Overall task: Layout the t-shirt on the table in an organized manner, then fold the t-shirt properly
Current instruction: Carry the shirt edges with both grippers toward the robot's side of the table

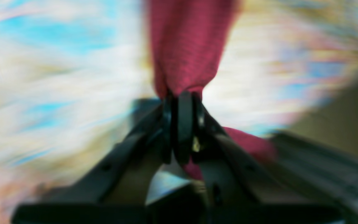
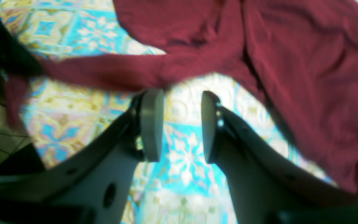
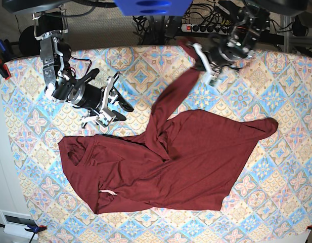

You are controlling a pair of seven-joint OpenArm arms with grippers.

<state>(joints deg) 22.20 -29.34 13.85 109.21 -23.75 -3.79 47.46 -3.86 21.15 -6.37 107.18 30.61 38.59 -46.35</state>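
Sleeve of limp, stretchy t-shirt (image 3: 186,157) hangs pinched in the closed left gripper (image 1: 183,102) above the counter (image 3: 292,167), right gripper (image 2: 182,124) open, empty.

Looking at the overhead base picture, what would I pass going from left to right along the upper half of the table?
The open right claw → the lifted strip of the t-shirt → the left claw pinching that strip's end.

Left gripper (image 1: 183,99) raised at the far side, jaws pressed together and pinching a bunch of the t-shirt (image 3: 176,147). Right gripper (image 2: 182,124) held high over the table (image 3: 34,126), jaws parted, nothing between them.
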